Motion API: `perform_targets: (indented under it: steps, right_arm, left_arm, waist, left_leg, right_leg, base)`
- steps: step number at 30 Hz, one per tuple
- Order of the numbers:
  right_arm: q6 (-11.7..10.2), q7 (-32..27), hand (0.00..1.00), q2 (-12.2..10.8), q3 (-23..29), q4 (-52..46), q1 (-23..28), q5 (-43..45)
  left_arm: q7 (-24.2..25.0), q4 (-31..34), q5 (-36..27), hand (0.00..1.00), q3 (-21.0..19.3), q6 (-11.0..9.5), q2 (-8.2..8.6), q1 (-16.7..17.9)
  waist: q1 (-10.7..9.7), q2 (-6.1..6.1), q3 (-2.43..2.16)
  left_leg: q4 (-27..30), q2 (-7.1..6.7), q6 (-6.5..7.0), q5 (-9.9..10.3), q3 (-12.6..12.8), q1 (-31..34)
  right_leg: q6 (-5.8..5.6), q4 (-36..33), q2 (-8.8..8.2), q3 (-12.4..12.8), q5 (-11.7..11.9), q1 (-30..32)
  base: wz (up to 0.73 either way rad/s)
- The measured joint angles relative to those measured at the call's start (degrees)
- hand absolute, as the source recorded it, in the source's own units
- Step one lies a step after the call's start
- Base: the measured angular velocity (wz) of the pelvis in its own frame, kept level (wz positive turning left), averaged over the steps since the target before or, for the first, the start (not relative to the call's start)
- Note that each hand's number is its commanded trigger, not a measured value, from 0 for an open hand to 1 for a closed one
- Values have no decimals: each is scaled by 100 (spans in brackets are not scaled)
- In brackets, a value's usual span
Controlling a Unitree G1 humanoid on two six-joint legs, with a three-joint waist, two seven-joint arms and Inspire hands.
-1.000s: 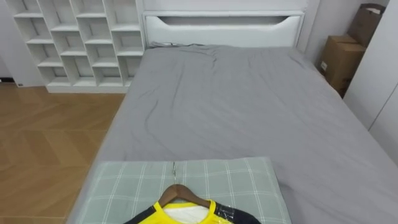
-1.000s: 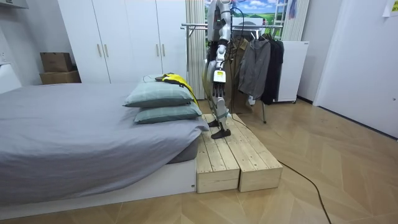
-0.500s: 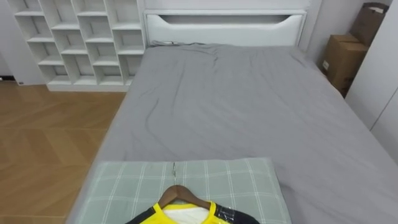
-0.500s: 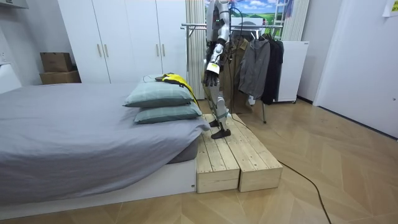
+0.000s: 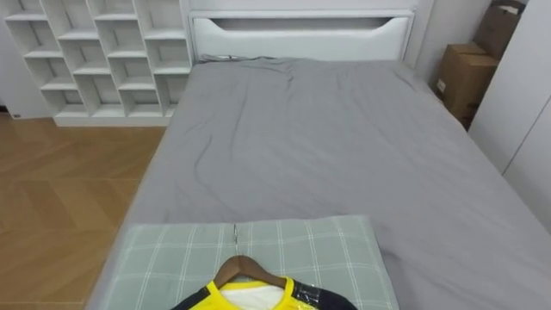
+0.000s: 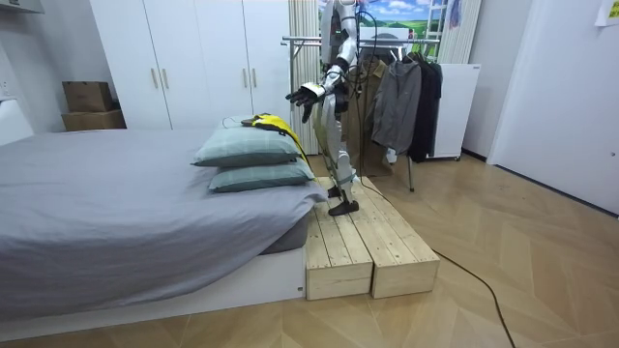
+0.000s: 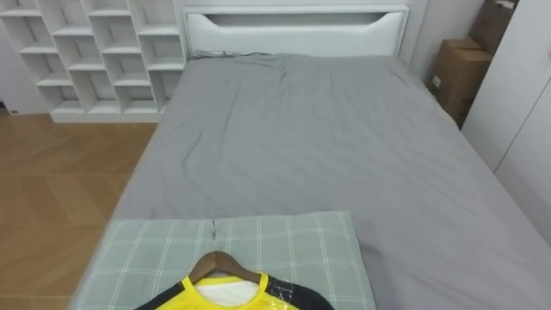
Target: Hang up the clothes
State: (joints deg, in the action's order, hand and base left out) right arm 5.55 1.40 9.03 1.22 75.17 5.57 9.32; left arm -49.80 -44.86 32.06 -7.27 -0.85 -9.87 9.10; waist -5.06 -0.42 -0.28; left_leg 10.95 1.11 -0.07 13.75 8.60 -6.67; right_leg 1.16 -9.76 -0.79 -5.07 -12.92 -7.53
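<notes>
**Reaching for the hanger**

The shirt (image 5: 258, 297) lay on its hanger (image 5: 244, 269) atop the pillow (image 5: 172, 250), at the near end of the bed (image 5: 327, 146). The left hand (image 6: 306, 95) was held out toward it, fingers spread, holding nothing. We judged the hanger's neck the best grip, not the cloth. The rack (image 6: 300, 41) stood behind the robot, so a turn on the narrow platform (image 6: 358, 242) would be needed.

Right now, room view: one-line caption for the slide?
Robot on the wooden platform beside the bed, open left hand held out toward the yellow shirt on stacked pillows.
</notes>
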Motion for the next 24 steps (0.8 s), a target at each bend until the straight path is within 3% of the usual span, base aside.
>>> perform_targets:
  steps: [3,11,17,24]
  right_arm:
    - [-3,4,0,3,1,0,3,1]
    - [26,1,0,42,-1,44,-12,-21]
    - [28,2,0,45,-12,17,-47,-11]
    - [41,13,0,60,-126,12,-54,21]
  left_arm:
    - [-121,276,341,0,86,-8,-88,-5]
    - [-259,519,1042,0,130,-4,-101,-105]
    - [-456,1311,1132,0,159,8,-122,-161]
    - [-570,1459,1142,0,323,9,-169,-259]
  waist:
    - [-53,20,1]
    - [-138,108,-10]
    - [-165,111,-20]
    - [-266,95,1]
  left_leg:
    - [4,-3,1,0,-2,-3]
    - [-20,6,0,0,2,44]
    - [-15,4,0,0,5,36]
    - [-14,6,0,0,4,19]
  right_leg:
    - [-3,1,-5,-12,2,-12]
    - [-4,3,12,1,2,54]
    - [-3,4,11,19,2,46]
    - [-3,10,6,-3,2,22]
  base:
    - [0]
    - [0]
    - [-1]
    - [0]
